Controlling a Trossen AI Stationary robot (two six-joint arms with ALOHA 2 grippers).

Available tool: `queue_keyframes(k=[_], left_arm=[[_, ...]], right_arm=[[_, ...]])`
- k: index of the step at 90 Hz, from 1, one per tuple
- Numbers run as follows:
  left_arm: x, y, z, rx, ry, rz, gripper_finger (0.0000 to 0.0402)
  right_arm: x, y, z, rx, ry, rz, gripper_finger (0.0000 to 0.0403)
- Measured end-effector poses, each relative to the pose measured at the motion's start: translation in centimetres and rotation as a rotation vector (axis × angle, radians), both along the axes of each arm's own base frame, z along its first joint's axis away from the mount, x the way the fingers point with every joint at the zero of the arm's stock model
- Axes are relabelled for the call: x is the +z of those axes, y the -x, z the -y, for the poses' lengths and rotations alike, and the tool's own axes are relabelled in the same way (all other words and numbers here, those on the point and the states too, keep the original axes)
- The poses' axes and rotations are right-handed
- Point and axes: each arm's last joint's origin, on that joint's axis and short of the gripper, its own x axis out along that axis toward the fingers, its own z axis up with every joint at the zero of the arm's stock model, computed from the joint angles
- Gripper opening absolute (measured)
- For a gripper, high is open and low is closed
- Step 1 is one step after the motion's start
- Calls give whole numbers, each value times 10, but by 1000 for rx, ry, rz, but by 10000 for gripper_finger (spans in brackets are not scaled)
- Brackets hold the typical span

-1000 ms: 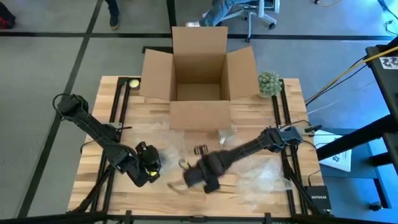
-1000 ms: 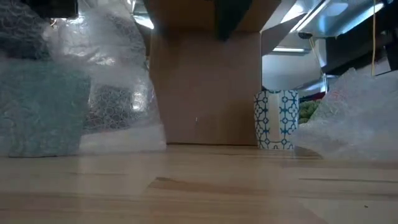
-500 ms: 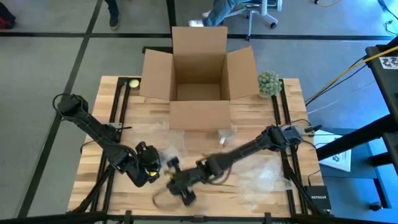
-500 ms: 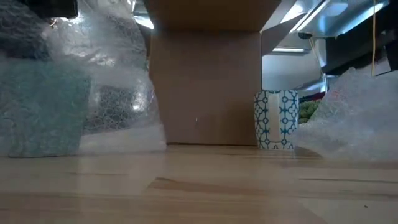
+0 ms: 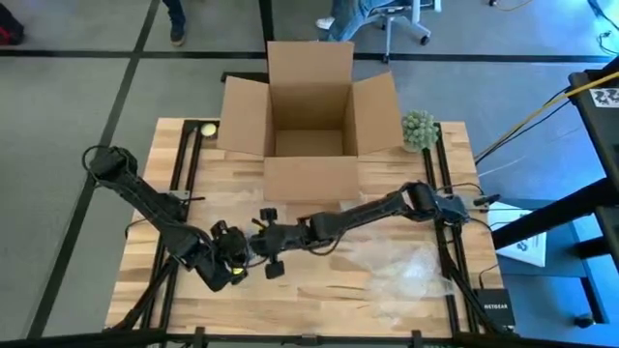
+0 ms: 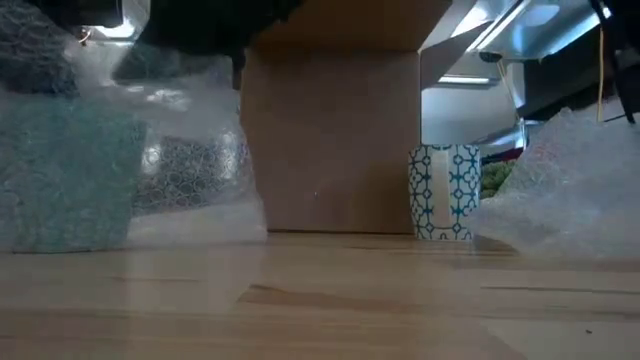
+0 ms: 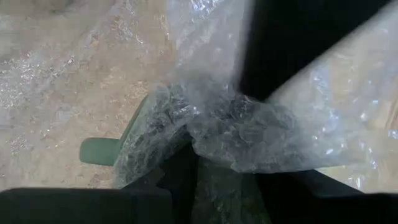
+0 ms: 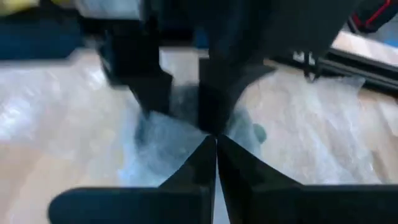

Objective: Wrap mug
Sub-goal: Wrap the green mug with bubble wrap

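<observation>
A green mug (image 7: 134, 149), its handle (image 7: 99, 151) sticking out sideways, lies bundled in clear bubble wrap (image 7: 249, 134) at the table's near left. In the low view the bundle (image 6: 100, 170) stands on the wood. My left gripper (image 5: 230, 255) is shut on the bundle. My right gripper (image 5: 265, 244) reaches across from the right and is shut right beside it, on top of the wrap (image 8: 165, 140). My left gripper has the bunched bubble wrap (image 7: 205, 140) over the mug between its fingers, coming in low from the table's left. Its own fingers hide the place of contact. The bundle rests on the table. My right gripper pinches wrap at its fingertips (image 8: 208, 155), slanting down from the table's right. How many layers, I cannot tell.
An open cardboard box (image 5: 308, 126) stands at the far middle. Next to it in the low view is a blue-and-white patterned cup (image 6: 445, 192). Loose bubble wrap (image 5: 406, 273) lies at the near right. A green knobbly ball (image 5: 419, 129) and a yellow ball (image 5: 207, 129) sit at the far corners.
My right gripper has swung from the table's near middle toward the left edge, then away from the near edge, ending against my left gripper. The wrap it drew along has come over the bundle. In the low view a dark gripper now shows above the wrap.
</observation>
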Motion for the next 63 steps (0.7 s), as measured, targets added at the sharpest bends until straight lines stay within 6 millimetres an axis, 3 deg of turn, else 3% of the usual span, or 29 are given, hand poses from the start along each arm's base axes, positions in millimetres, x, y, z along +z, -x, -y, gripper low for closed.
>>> queue_keyframes(k=[12,26,42,63], left_arm=[[2,-2,0,-4,3,7,136],[16,-10,2,-33,0,30,136],[43,-15,5,-68,-9,-3,136],[86,-3,16,-50,15,-29,136]], right_arm=[[-17,4,3,-21,-25,-30,1],[-20,5,4,-21,-29,-31,1],[-20,5,4,-22,-29,-30,1],[-20,5,4,-21,-28,-33,1]])
